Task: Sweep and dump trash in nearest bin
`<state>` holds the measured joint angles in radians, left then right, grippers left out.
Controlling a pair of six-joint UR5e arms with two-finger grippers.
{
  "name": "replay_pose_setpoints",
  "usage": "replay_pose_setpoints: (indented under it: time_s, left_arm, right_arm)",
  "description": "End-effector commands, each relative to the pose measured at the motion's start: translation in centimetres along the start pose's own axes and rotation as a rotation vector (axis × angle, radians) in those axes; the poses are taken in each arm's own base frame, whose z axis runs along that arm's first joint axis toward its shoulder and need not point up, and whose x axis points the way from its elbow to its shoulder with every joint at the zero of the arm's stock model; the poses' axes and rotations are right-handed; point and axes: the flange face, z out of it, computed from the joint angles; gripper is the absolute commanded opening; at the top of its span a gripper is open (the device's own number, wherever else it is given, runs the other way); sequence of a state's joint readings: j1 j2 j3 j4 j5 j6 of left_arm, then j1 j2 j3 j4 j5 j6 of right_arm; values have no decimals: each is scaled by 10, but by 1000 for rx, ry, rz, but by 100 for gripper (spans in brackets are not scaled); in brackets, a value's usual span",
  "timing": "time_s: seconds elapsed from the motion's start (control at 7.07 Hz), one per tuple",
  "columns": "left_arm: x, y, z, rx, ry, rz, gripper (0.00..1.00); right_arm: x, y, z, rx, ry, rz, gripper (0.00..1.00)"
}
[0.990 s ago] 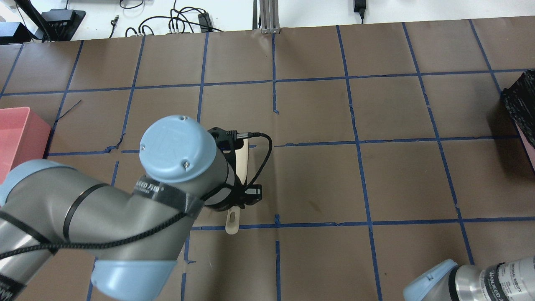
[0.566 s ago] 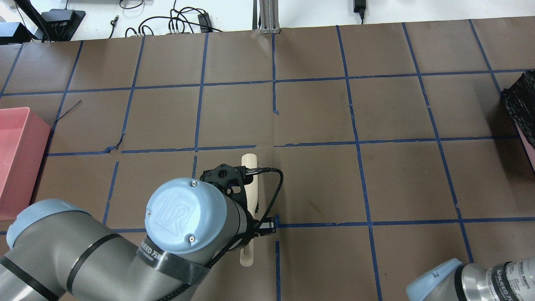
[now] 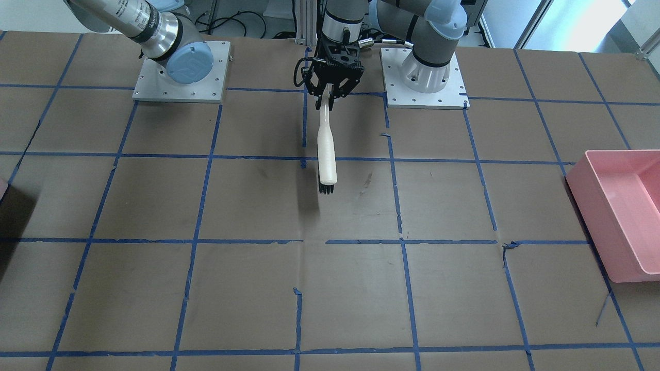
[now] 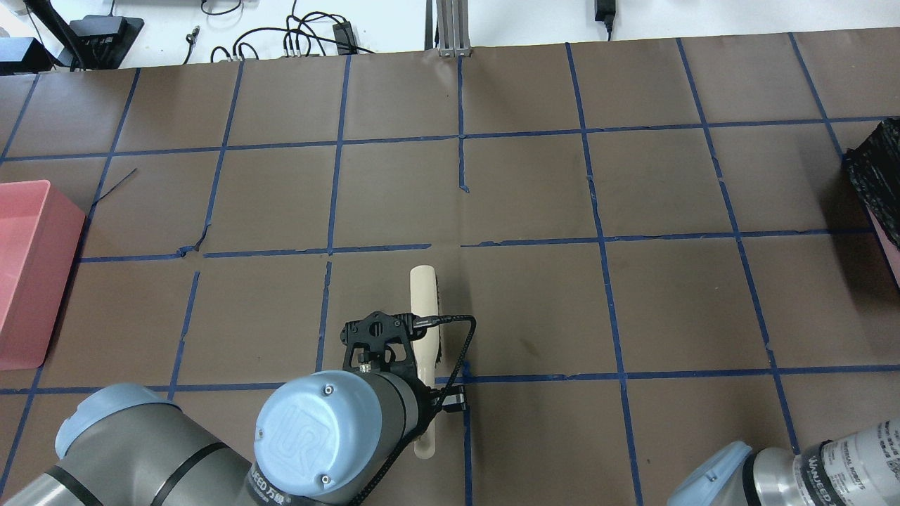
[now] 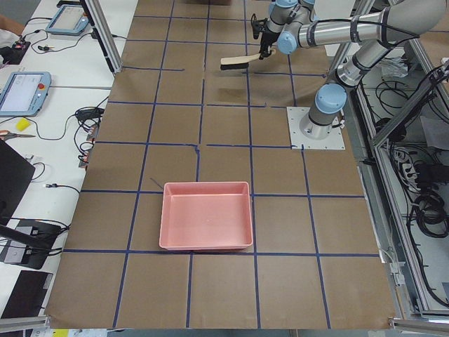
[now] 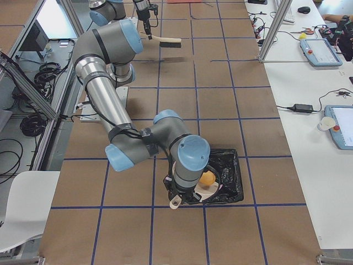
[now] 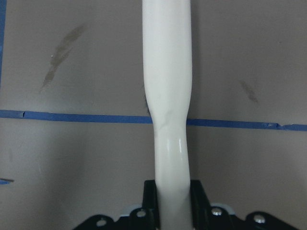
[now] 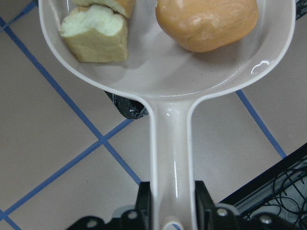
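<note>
The right gripper (image 8: 171, 199) jaws clamp the stiff white plastic dustpan (image 8: 158, 72) by its handle, its light tan and pale food lumps (image 8: 206, 21) likely roll-prone, while the left gripper (image 7: 171, 191) jaws clamp a white-handled brush (image 7: 168, 72).

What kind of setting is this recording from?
Most likely a robotics lab: a table gridded with blue tape, two arms bolted to metal plates, and teach pendants on side benches.
</note>
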<state>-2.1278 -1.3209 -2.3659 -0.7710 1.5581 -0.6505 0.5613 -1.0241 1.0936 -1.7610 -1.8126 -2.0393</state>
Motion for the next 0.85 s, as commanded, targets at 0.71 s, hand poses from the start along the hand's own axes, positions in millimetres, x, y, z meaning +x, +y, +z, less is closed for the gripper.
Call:
replay_pose_setpoints:
  time_s: [0.71]
  left_arm:
    - [25, 15, 35, 113, 97, 79, 0]
  right_arm:
    - [27, -114, -55, -354, 46, -148, 0]
